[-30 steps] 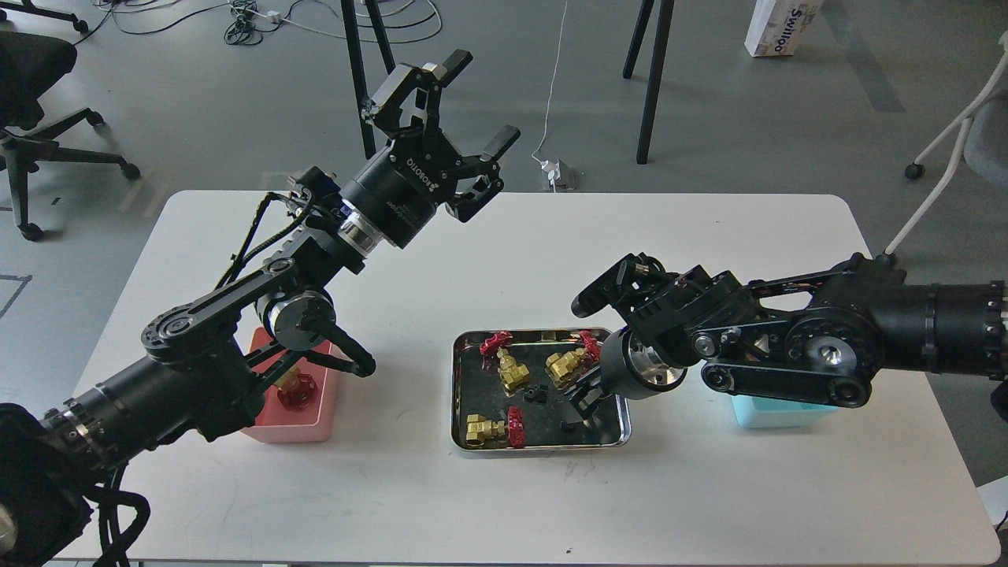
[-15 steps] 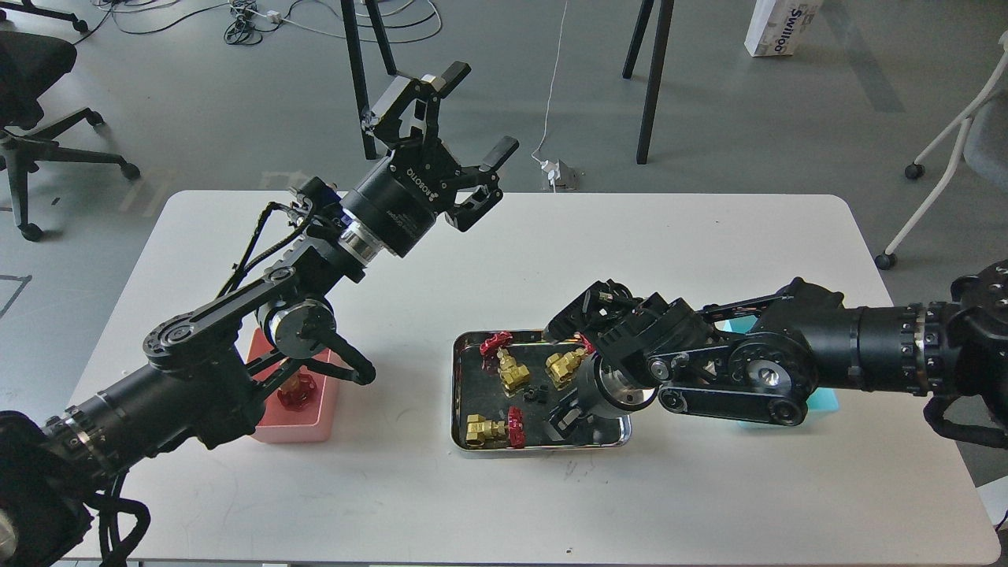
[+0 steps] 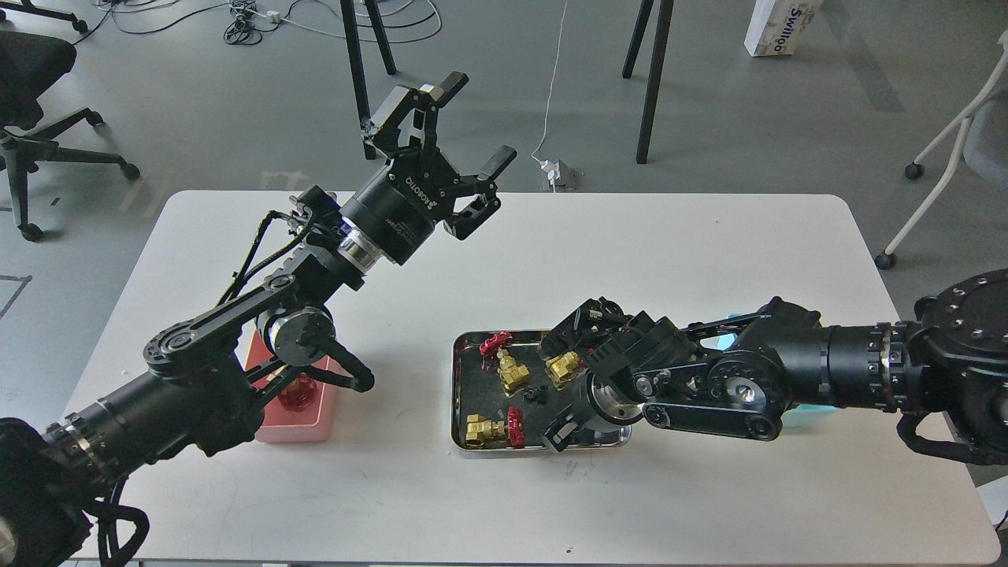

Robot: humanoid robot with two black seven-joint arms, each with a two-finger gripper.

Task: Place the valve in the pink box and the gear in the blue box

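You are working the right gripper (image 3: 561, 431) down into the steel tray (image 3: 461, 394), low over its near right corner, and from this angle you cannot tell whether its fingers are spread or closed. The risk is a blind pinch: the arm's bulk is covering much of the tray's right side, so a gear (image 3: 538, 393) there could be skidding away or the fingertips could be scraping the tray and shoving it toward the near table edge. The closest valve (image 3: 494, 428) is lying just left of the fingers and could be getting nudged. The pink box (image 3: 303, 425) at near left is already holding one valve, and the blue box (image 3: 799, 416) is showing only as a sliver behind the right arm. The left gripper (image 3: 465, 126) is hanging high with its fingers wide apart, holding nothing. Compared with a second ago, the right arm is reaching further left and nearer.
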